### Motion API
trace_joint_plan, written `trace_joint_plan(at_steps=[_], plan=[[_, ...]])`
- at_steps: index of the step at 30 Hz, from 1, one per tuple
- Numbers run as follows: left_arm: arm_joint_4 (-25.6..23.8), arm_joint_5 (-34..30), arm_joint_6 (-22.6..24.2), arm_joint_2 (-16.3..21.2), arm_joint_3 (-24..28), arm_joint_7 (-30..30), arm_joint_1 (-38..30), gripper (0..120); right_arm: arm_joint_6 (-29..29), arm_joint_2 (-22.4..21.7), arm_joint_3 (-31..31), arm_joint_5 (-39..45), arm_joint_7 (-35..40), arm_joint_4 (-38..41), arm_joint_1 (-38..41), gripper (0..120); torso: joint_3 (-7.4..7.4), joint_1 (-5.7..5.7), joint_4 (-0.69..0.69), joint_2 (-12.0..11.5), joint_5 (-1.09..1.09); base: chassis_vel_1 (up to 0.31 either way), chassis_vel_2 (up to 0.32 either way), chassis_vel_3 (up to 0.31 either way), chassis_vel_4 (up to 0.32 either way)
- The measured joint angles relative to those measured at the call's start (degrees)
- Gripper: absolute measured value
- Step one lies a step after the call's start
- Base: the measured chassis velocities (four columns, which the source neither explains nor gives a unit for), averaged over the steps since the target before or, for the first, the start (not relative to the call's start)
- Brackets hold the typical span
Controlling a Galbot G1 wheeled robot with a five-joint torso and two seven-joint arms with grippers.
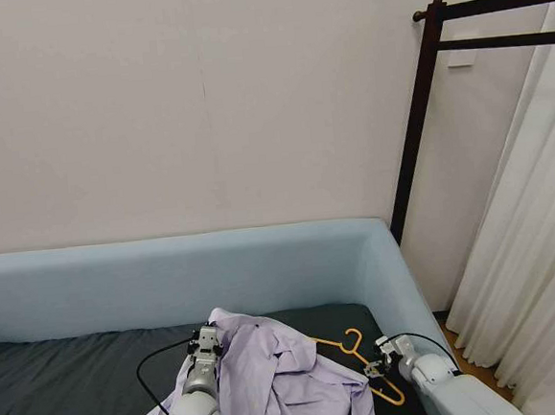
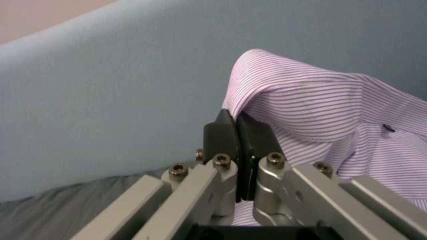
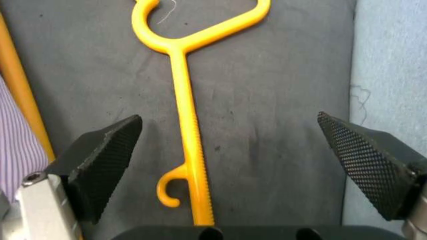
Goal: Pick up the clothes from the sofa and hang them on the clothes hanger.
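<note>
A lilac striped shirt (image 1: pixel 272 381) lies crumpled on the sofa's dark seat cushion (image 1: pixel 70 378). My left gripper (image 1: pixel 207 340) is at the shirt's left edge. In the left wrist view this gripper (image 2: pixel 237 120) is shut, its black pads pinching a raised fold of the shirt (image 2: pixel 313 110). An orange plastic hanger (image 1: pixel 354 346) lies flat on the cushion to the right of the shirt. My right gripper (image 1: pixel 373 361) hovers just over it. In the right wrist view it (image 3: pixel 233 150) is open, its fingers (image 3: pixel 107 157) straddling the hanger's bar (image 3: pixel 188 150) without touching it.
The pale blue sofa back (image 1: pixel 167 274) and right armrest (image 1: pixel 389 276) enclose the seat. A dark wooden clothes rack (image 1: pixel 423 100) stands beyond the armrest at the right, with white curtains (image 1: pixel 540 244) beside it. The plain wall rises behind the sofa.
</note>
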Motion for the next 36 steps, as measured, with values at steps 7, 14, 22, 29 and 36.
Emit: trace_joint_plan(at_steps=[7,14,22,29,36], plan=[[-0.2,-0.3,0.4,0.4,0.4,0.0,-0.8,0,0.5,1.7,1.1,-1.2,-2.2,-1.9,0.4,79,0.00,0.00,0.00,0.0,0.00,0.000,0.000,0.000,0.000],[-0.7,-0.4,0.4,0.7,0.2,0.0,-0.2,0,1.1,3.8,4.8,-4.3,-4.1,-5.5,0.8,51,0.00,0.00,0.01,0.0,0.00,0.000,0.000,0.000,0.000],[-1.3,-0.4,0.4,1.1,0.0,0.0,0.0,0,1.2,4.1,7.3,-6.0,-5.7,-7.7,1.4,22,0.00,0.00,0.02,0.0,0.01,0.000,0.000,0.000,0.000],[-1.6,-0.5,0.6,1.2,0.0,0.0,0.1,0,1.9,3.4,7.2,-7.6,-6.3,-7.7,1.0,4,-0.01,0.00,0.00,0.0,0.00,0.000,0.000,0.000,0.000],[-2.2,-0.7,0.7,1.7,-0.1,0.0,0.6,0,1.3,2.4,6.1,-3.9,-2.6,-4.4,0.3,4,0.01,0.00,-0.03,0.0,0.00,0.000,0.000,0.000,0.000]])
